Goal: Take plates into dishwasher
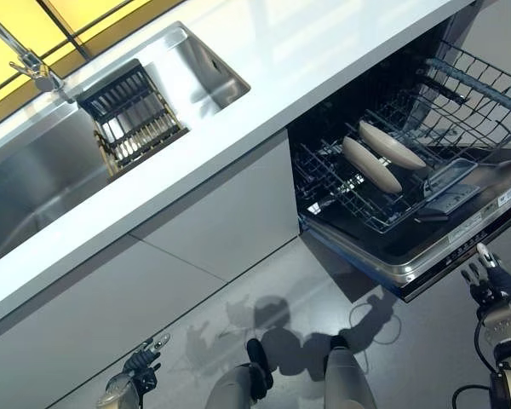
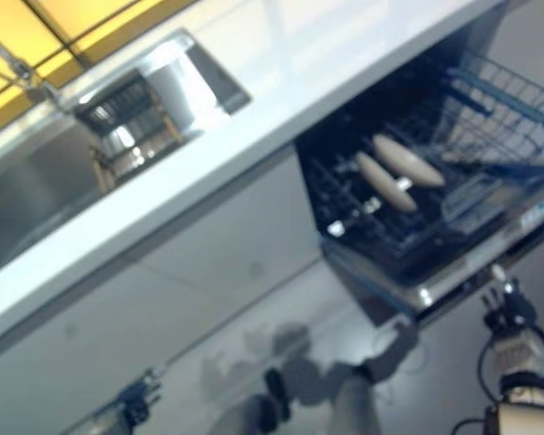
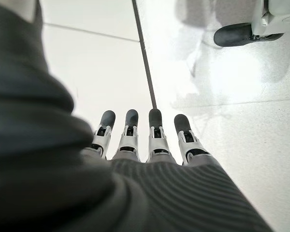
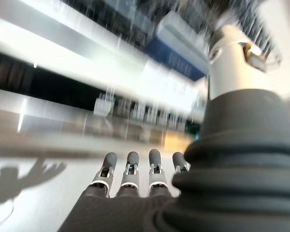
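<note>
Both hands hang low with nothing in them. Straight, relaxed fingers show on the left hand (image 1: 140,365) at about 7 o'clock in the head view, over bare floor (image 3: 222,96), and on the right hand (image 1: 491,277) at about 4 o'clock, just below the front edge of the dishwasher's dropped door (image 1: 460,239).

From the right hand's fingers, the two plates (image 1: 381,155) lie up and away at roughly 11 o'clock. They already stand on edge, side by side, in the pulled-out lower rack (image 1: 358,204), long axes running from 10 to 4 o'clock. An upper rack (image 1: 473,81) juts out above them at 2 o'clock. The right hand is much the nearer; the left is well apart, across the cabinet fronts.

I see no further plate. The sink (image 1: 34,170) at 10 o'clock holds only a dark drying rack (image 1: 132,115), beside the tap (image 1: 30,60). The loading looks done; any reach inward would have to clear the open door.
</note>
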You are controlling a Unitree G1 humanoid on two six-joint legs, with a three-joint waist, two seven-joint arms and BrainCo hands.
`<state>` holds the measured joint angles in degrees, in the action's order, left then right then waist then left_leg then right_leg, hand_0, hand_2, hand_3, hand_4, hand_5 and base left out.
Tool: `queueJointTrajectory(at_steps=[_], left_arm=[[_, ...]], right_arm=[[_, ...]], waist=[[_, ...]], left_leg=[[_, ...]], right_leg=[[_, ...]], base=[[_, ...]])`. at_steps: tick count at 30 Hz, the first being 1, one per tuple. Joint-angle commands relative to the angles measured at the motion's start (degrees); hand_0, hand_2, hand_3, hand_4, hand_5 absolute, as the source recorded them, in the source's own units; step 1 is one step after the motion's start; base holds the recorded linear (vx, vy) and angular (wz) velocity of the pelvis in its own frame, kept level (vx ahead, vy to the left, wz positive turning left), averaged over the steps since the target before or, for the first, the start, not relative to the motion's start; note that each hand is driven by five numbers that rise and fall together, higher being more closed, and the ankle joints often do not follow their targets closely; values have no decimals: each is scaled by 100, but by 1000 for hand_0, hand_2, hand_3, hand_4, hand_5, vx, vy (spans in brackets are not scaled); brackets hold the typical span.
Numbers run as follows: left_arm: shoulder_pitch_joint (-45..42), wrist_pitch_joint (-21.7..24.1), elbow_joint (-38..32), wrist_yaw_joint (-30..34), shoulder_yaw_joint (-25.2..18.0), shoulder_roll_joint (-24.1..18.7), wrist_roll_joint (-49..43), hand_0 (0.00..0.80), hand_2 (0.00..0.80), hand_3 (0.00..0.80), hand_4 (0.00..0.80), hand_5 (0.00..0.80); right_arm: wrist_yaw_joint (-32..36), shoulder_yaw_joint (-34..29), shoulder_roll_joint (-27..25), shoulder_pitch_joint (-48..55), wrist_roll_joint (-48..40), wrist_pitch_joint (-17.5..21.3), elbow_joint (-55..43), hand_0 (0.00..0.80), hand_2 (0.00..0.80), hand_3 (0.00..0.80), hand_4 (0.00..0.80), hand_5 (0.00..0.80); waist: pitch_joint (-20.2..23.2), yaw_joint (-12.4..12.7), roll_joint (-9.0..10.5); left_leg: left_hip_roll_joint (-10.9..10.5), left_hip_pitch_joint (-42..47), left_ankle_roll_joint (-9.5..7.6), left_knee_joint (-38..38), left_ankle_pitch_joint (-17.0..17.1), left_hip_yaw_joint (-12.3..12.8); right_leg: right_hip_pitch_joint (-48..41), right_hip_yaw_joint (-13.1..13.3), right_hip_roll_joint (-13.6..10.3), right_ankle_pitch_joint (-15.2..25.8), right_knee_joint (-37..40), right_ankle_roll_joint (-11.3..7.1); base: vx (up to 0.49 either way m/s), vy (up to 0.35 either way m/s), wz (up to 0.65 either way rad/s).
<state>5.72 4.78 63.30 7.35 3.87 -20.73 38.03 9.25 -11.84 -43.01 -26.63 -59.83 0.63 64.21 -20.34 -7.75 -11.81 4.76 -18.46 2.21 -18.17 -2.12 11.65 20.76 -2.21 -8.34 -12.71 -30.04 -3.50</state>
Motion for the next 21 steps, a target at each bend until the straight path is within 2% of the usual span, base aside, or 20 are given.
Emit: queueJointTrajectory(at_steps=[1, 11, 12, 21], left_arm=[[-210, 134, -168, -13, 110, -16, 121, 0, 0, 0, 0, 0], [-337, 101, -401, 2, 222, -33, 145, 0, 0, 0, 0, 0], [-347, 85, -425, -11, 217, -34, 144, 0, 0, 0, 0, 0], [-392, -17, -560, -25, 242, -103, 79, 0, 0, 0, 0, 0]], right_arm=[[417, 230, -198, -644, -222, 40, -257, 0, 0, 0, 0, 0], [333, 859, -332, -1718, -151, -280, -527, 0, 0, 0, 0, 0], [350, 930, -321, -1798, -195, -260, -571, 0, 0, 0, 0, 0], [232, 1234, -135, -2263, -208, -61, -1127, 0, 0, 0, 0, 0]], waist=[[217, 125, 92], [155, 365, -4], [134, 377, -8], [115, 499, 83]], left_leg=[[-492, 30, -467, -1030, -978, 78], [-574, -30, -456, -1020, -890, -71], [-566, -86, -498, -1033, -834, -18], [-588, 82, -486, -845, -769, -115]], right_leg=[[-65, -346, 395, 224, 350, 595], [78, -383, 348, 69, 17, 680], [142, -427, 325, 107, -21, 722], [-79, -475, 338, 138, 133, 705]], base=[[0, 0, 0], [-3, -23, 5], [-53, -17, -1], [22, 2, -1]])
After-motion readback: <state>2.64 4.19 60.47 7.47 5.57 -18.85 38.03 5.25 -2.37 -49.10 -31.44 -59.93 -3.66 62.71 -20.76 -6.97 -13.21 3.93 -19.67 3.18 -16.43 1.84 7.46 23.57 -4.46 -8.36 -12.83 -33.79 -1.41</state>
